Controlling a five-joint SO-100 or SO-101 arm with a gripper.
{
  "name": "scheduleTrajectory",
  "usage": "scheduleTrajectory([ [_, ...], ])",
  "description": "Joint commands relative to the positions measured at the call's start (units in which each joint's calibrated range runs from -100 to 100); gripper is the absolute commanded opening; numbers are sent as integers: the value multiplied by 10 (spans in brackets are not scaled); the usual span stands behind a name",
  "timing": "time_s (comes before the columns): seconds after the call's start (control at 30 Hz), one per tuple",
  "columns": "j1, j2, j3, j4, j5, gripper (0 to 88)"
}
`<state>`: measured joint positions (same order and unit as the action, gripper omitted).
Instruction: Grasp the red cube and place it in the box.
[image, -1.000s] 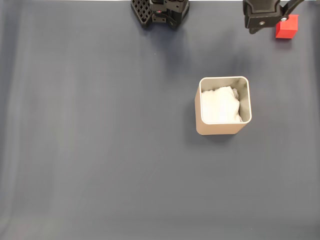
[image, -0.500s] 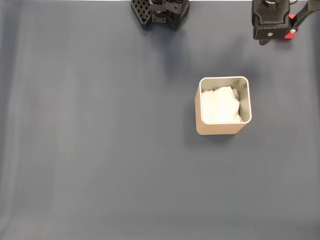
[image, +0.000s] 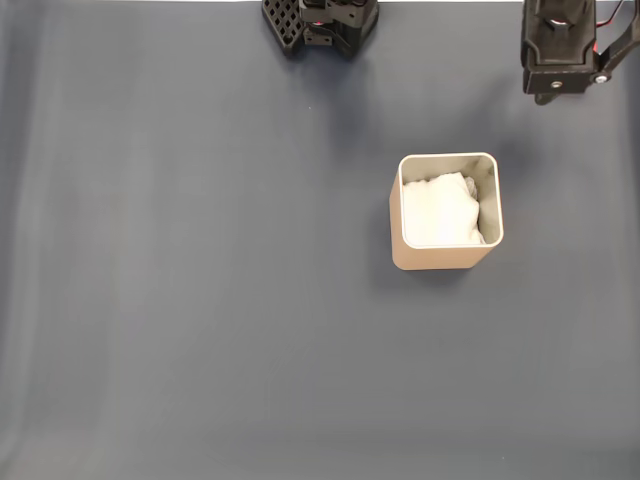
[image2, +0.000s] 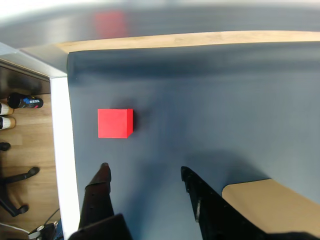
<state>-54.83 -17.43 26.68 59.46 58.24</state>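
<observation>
In the wrist view the red cube (image2: 115, 123) lies on the dark mat, close to the mat's left edge. My gripper (image2: 145, 172) is open, its two black fingertips (image2: 102, 172) a little short of the cube and apart from it, with nothing between them. The cube lines up nearer the left finger. A corner of the beige box (image2: 270, 200) shows at the lower right. In the fixed view the box (image: 398, 240), with white padding inside, stands right of centre. My arm's head (image: 558, 55) sits at the top right and covers the cube there.
The arm's black base (image: 320, 22) stands at the top middle of the fixed view. In the wrist view the mat ends at a white table edge (image2: 59, 150) just left of the cube, with the floor beyond.
The arm's head has moved right along the top edge in the fixed view. It now covers the red cube, which showed beside it one second ago.
</observation>
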Motion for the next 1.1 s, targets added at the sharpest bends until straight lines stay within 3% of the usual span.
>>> scheduleTrajectory([
  [0.0,-9,10,-42,-9,-7,362],
  [0.5,-14,80,-80,-38,-16,374],
  [1.07,-79,100,-84,-39,-65,376],
])
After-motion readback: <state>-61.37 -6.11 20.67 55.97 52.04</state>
